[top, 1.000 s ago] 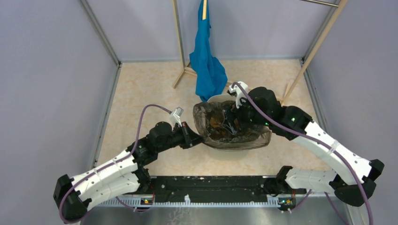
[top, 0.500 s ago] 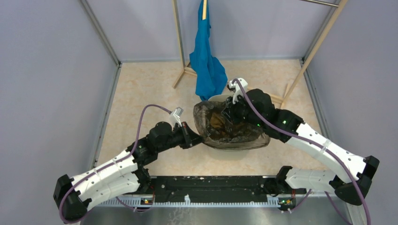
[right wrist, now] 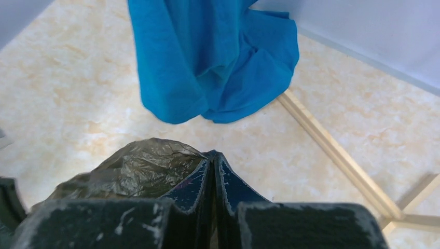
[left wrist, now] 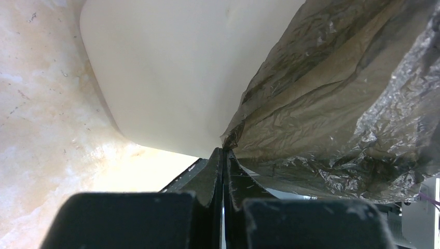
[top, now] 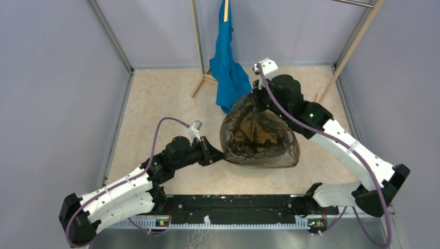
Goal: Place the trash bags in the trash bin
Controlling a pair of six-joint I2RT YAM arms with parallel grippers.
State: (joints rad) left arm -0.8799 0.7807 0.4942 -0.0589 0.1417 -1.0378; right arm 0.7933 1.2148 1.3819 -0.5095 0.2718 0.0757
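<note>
The dark see-through trash bag is stretched over the cream trash bin, which shows only faintly through the film in the top view. The left wrist view shows the bin's smooth wall beside the wrinkled bag. My left gripper is shut on the bag's left edge, with the film pinched at its tips. My right gripper is shut on the bag's far edge. It holds that edge pulled up into a peak, and the film runs into the closed tips.
A bright blue cloth hangs from the wooden rack just behind the bin, close to my right gripper. The rack's base bar lies on the floor at right. Grey walls enclose the marbled floor.
My right gripper shut on the bag's far edge and drew it up and back toward the blue cloth, pulling the bag into a taut peak. The left arm has not moved.
</note>
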